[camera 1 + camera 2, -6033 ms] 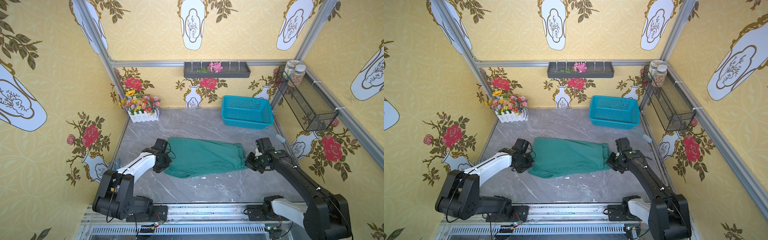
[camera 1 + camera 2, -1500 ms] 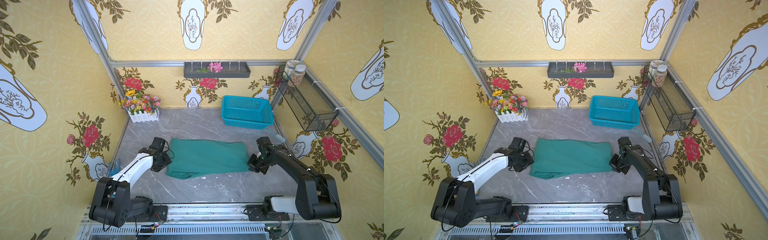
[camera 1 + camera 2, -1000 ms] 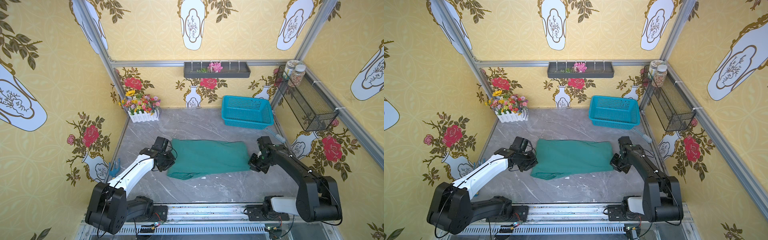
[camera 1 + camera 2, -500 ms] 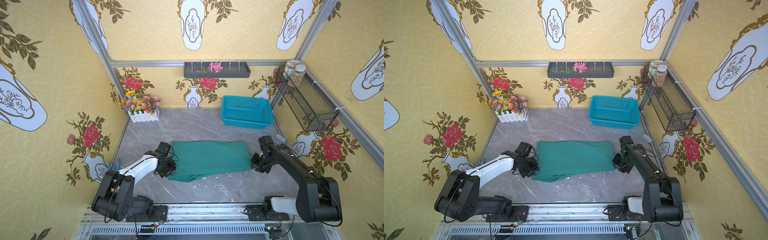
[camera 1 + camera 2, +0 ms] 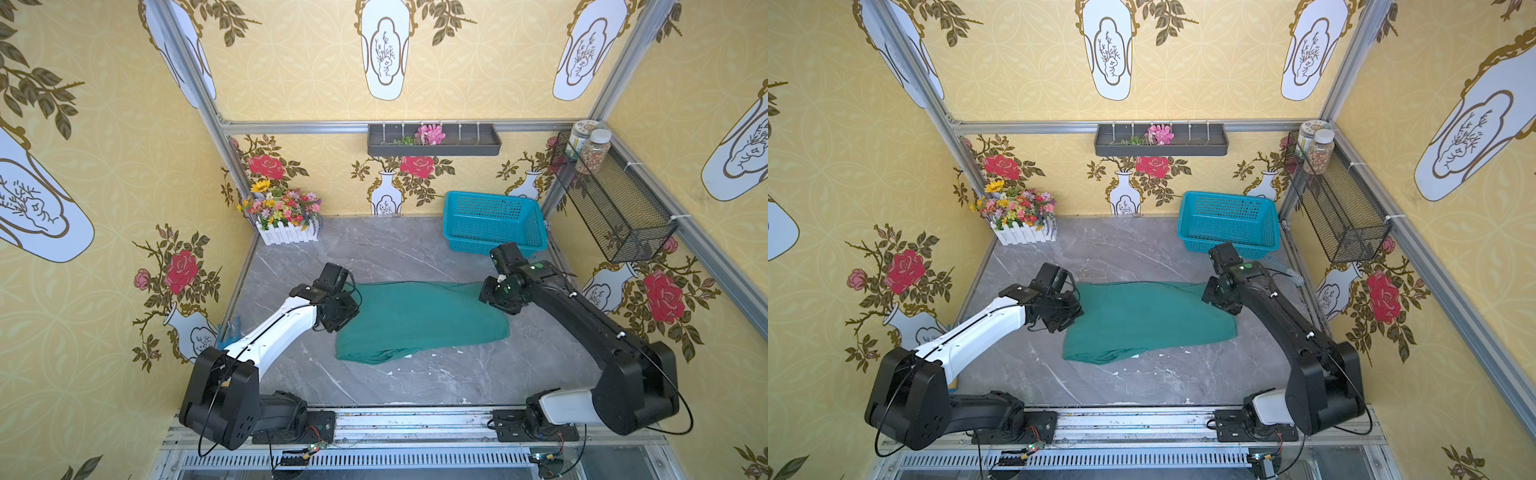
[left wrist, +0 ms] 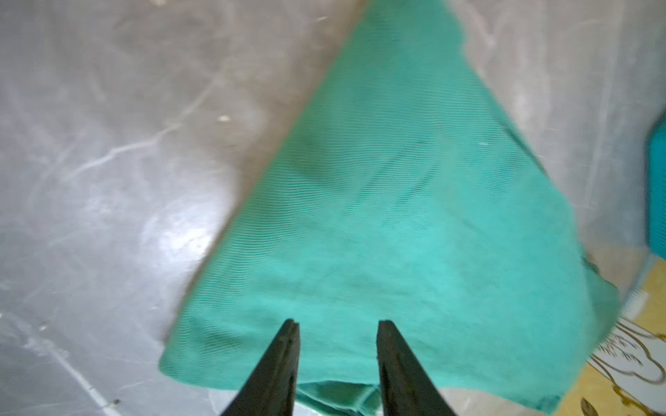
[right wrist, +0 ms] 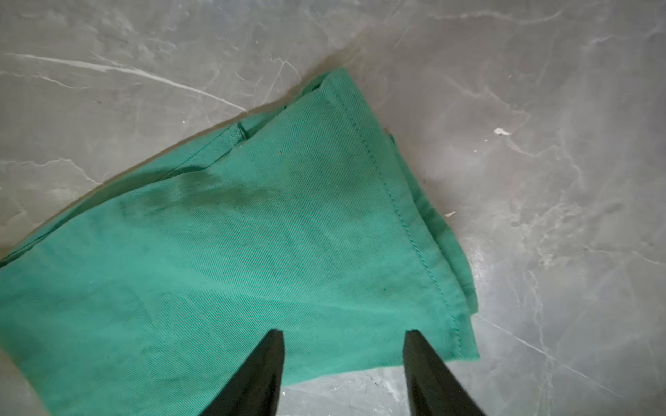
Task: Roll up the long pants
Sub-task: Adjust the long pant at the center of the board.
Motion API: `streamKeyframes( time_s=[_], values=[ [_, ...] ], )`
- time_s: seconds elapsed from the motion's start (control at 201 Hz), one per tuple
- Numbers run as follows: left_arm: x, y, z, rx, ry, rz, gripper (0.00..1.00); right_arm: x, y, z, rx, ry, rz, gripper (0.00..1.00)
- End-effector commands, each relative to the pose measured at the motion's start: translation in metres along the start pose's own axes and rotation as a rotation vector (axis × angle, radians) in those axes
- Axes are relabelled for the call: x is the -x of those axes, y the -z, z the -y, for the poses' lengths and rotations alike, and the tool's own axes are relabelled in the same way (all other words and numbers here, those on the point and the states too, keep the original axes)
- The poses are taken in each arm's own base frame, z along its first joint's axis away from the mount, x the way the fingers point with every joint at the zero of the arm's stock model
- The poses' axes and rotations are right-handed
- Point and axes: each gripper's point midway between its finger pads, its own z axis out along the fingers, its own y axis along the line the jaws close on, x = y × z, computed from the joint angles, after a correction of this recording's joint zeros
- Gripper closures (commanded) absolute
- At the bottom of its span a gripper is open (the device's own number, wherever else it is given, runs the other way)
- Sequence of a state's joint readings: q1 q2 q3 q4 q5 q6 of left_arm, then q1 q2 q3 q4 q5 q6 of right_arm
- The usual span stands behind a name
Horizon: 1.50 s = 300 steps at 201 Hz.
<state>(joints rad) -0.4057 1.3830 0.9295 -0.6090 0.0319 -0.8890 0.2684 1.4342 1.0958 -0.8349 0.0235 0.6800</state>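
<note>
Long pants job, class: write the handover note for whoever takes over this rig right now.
Left hand: open, empty, at the left end of the long pants.
Right hand: open, empty, at their right end.
Pants: lying flat, folded in layers, in the middle of the table, apart from the blue basket.
Done: pants folded flat.
Left: no roll started yet; roll them up.

Both top views were bright and sharp, with soft shadows and bent edges. In the left wrist view the long pants (image 6: pixel 396 216) were blurred and the tabletop (image 6: pixel 173 234) showed glare; the right wrist view was sharp.
</note>
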Motion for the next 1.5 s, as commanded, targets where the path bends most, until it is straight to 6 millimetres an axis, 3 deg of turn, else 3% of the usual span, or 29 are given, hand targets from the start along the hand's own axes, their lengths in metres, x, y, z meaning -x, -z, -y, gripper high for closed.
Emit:
streamKeyframes(
  time_s=[0.0,0.05,0.15,0.324,0.478,0.553,0.633,0.683,0.738,0.792,0.842,0.907,0.982,1.042,1.106,1.166,1.271,1.425,1.49],
  values=[
    [0.002,-0.016,0.030,-0.082,-0.034,-0.050,0.59,0.023,-0.015,-0.020,0.051,-0.025,0.053,0.55],
    [0.005,-0.027,0.033,-0.084,-0.031,-0.059,0.59,0.029,-0.023,-0.027,0.063,-0.022,0.049,0.61],
    [0.004,-0.052,0.021,-0.019,-0.004,-0.082,0.60,0.034,-0.043,-0.029,0.044,-0.018,0.028,0.70],
    [-0.006,-0.077,-0.018,0.102,0.062,-0.104,0.62,0.036,-0.079,-0.002,-0.024,-0.070,-0.014,0.81],
    [-0.024,-0.083,-0.059,0.216,0.115,-0.134,0.61,0.037,-0.100,0.025,-0.085,-0.101,-0.049,0.82],
    [-0.040,-0.082,-0.087,0.285,0.151,-0.159,0.61,0.037,-0.107,0.037,-0.119,-0.115,-0.068,0.75],
    [-0.048,-0.081,-0.101,0.299,0.187,-0.168,0.61,0.040,-0.104,0.032,-0.121,-0.090,-0.069,0.73],
    [-0.044,-0.079,-0.095,0.282,0.176,-0.153,0.61,0.044,-0.090,0.020,-0.116,-0.053,-0.036,0.73],
    [-0.033,-0.073,-0.079,0.252,0.148,-0.127,0.61,0.054,-0.062,-0.006,-0.098,0.020,0.053,0.73],
    [-0.022,-0.065,-0.054,0.196,0.115,-0.099,0.61,0.055,-0.036,-0.037,-0.047,0.086,0.127,0.71],
    [-0.011,-0.056,-0.027,0.134,0.078,-0.071,0.61,0.052,-0.024,-0.064,0.023,0.123,0.156,0.71],
    [0.001,-0.047,0.007,0.069,0.035,-0.046,0.60,0.039,-0.027,-0.096,0.103,0.157,0.129,0.71],
    [0.011,-0.045,0.036,0.025,0.009,-0.052,0.60,0.019,-0.049,-0.125,0.169,0.184,0.029,0.72],
    [0.014,-0.052,0.047,0.013,0.006,-0.070,0.60,0.003,-0.060,-0.150,0.235,0.222,-0.039,0.72],
    [0.014,-0.063,0.046,0.021,0.032,-0.099,0.61,-0.007,-0.069,-0.159,0.247,0.255,-0.092,0.72],
    [0.011,-0.074,0.039,0.039,0.052,-0.111,0.61,-0.012,-0.076,-0.156,0.226,0.266,-0.120,0.72],
    [0.009,-0.089,0.021,0.081,0.086,-0.120,0.62,-0.007,-0.093,-0.132,0.161,0.235,-0.128,0.73],
    [-0.001,-0.105,-0.025,0.175,0.153,-0.146,0.65,0.001,-0.119,-0.079,0.052,0.153,-0.148,0.72],
    [-0.004,-0.106,-0.043,0.202,0.178,-0.148,0.65,0.006,-0.124,-0.055,0.006,0.125,-0.145,0.67]
  ],
)
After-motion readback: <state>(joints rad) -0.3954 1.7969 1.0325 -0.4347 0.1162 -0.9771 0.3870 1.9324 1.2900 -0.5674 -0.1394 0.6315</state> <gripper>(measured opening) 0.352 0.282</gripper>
